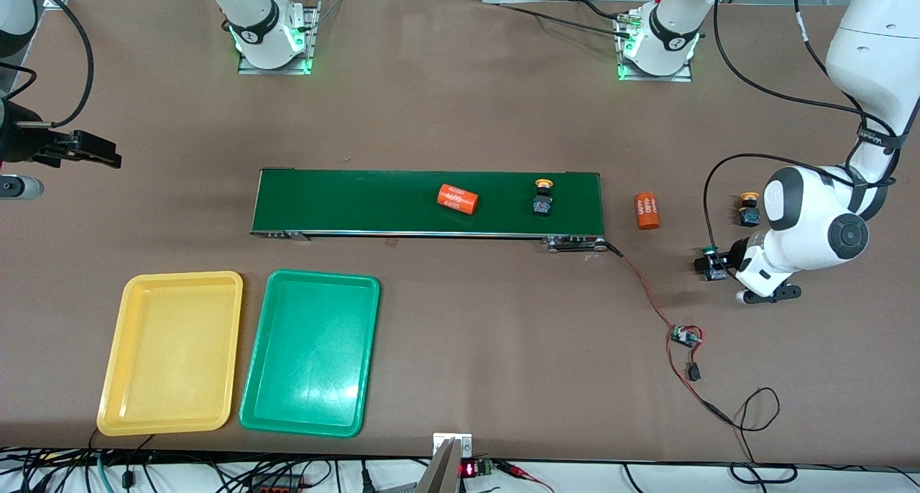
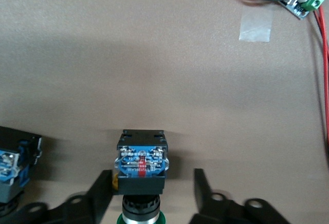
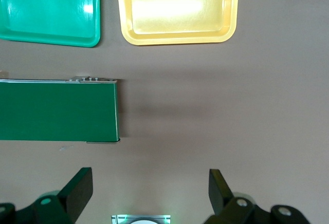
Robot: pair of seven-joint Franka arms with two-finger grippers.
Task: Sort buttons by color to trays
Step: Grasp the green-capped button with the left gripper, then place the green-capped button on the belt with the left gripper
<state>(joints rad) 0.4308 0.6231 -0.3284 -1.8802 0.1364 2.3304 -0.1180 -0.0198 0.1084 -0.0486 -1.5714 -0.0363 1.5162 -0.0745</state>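
Front view: the yellow tray (image 1: 170, 354) and green tray (image 1: 310, 352) are seen lying empty on the desk (image 1: 460, 119), well apart from the left claw (image 2: 152, 192), whose fingers are apart around a small, hard, light green button (image 2: 141, 162), best squeezed by its black body; the right claw (image 3: 150, 190) is held apart, waiting

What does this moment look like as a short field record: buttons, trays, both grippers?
left gripper: low at the left arm's end of the table, fingers either side of a green button, one finger touching it, the other apart
right gripper: open, holding nothing, waiting over bare table off the conveyor belt
yellow buttons: one on the belt, one on the table by the left arm
yellow tray: no buttons
green tray: no buttons
orange cylinders: one on the belt, one on the table off its end
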